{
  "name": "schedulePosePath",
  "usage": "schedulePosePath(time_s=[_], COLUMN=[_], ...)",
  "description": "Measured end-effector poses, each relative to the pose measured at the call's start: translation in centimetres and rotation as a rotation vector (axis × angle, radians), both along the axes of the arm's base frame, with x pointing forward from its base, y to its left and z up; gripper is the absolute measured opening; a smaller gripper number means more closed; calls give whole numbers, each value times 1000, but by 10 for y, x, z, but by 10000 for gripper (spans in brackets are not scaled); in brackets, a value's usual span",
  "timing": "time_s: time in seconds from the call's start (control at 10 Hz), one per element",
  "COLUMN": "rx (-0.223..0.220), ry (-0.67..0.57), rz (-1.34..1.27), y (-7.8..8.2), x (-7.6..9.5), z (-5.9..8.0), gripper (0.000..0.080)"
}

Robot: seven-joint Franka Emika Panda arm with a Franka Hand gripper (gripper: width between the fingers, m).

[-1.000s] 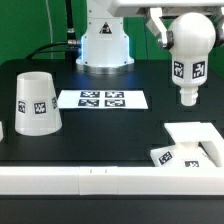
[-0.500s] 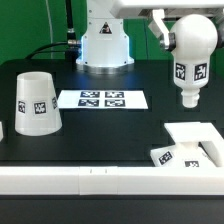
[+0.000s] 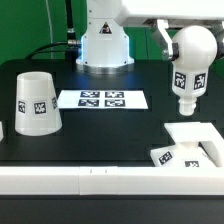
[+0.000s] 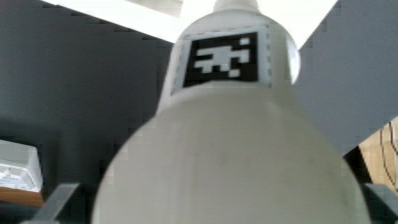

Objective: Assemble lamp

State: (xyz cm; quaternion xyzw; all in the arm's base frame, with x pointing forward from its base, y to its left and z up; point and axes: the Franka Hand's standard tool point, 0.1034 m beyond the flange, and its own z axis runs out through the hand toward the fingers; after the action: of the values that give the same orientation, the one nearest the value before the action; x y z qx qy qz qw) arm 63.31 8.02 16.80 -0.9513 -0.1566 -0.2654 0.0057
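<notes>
My gripper [image 4: 210, 205] is shut on the white rounded bulb [image 3: 188, 62]. It holds the bulb in the air at the exterior view's right, with the narrow neck pointing down. In the wrist view the bulb [image 4: 222, 130] fills the picture, its tag faces the camera, and a dark finger [image 4: 54, 203] shows at each side of it. The flat square base [image 3: 195, 138] lies on the table below the bulb, a short gap under the neck. The tapered shade [image 3: 35, 102] stands mouth down at the exterior view's left.
The marker board [image 3: 102, 99] lies flat in the middle of the black table. A long white rail [image 3: 100, 181] runs along the front edge. The arm's white pedestal [image 3: 104, 45] stands at the back.
The bulb has moved down a little toward the base and slightly to the exterior view's right. The shade and base have not moved.
</notes>
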Motion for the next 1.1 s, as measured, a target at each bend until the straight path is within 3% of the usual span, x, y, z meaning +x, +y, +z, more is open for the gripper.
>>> schedulePosePath(time_s=[0.4,1.1], rx=[-1,-3], ry=[-9,5], rz=[16,12], y=[9,5], x=[-3,-3], z=[-17,-25], gripper=[577,577])
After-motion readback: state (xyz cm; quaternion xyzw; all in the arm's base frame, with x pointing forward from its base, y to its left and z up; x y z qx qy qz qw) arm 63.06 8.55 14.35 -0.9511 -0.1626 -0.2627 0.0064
